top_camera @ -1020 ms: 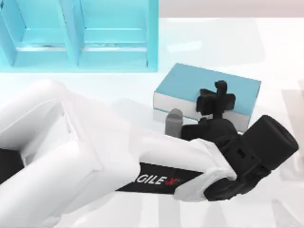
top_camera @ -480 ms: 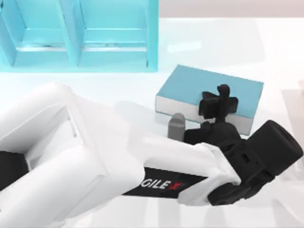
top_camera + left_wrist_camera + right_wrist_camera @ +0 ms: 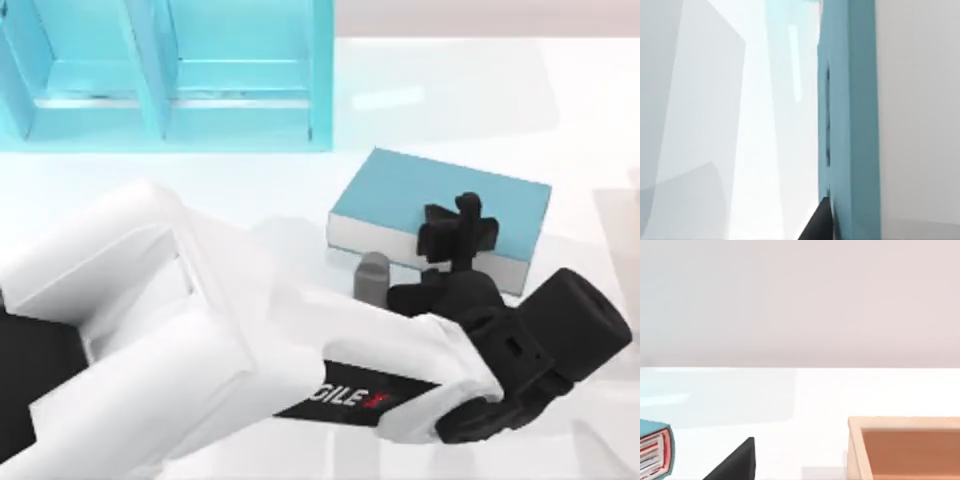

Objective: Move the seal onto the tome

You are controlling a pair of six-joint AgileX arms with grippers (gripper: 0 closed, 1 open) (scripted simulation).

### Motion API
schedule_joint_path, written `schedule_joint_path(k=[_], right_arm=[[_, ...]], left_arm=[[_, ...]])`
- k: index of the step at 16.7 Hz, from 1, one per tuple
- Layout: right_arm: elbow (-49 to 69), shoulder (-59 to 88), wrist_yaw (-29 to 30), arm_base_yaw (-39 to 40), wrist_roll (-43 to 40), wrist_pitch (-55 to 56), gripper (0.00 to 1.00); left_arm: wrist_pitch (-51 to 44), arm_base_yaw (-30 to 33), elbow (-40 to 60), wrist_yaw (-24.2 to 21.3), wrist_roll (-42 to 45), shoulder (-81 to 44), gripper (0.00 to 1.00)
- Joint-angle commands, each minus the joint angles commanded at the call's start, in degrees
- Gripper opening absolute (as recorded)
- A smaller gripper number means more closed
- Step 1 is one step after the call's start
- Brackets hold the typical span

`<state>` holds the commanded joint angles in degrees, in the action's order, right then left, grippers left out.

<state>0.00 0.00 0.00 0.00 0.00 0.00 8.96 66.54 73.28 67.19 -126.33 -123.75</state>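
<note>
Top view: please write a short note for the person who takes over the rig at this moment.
Left claw: gripping the thick teal-blue closed book, near its front edge.
Right claw: idle, near a light wooden tray.
Seal: hidden, so I cannot tell where it is.
The grey cylinder beside the book is part of the left arm.
Left: set the book down, then retract.

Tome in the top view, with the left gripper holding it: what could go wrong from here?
1. The left gripper holds the tome close to its near edge with the white pages, not its middle. The tome, if released now, might drop or tip onto the table.
2. The wrist behind the gripper sits low beside that same edge, so a further descent could press the held tome into the table.
</note>
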Motion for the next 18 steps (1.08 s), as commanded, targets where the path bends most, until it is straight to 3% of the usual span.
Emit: schedule_joint_path(k=[6,18], right_arm=[[0.0,0.0,0.0,0.0,0.0,0.0,1.0],[0.0,0.0,0.0,0.0,0.0,0.0,1.0]], left_arm=[[2.8,0.0,-0.9,-0.1,0.1,-1.8,0.0],[2.8,0.0,-0.9,-0.1,0.1,-1.8,0.9]])
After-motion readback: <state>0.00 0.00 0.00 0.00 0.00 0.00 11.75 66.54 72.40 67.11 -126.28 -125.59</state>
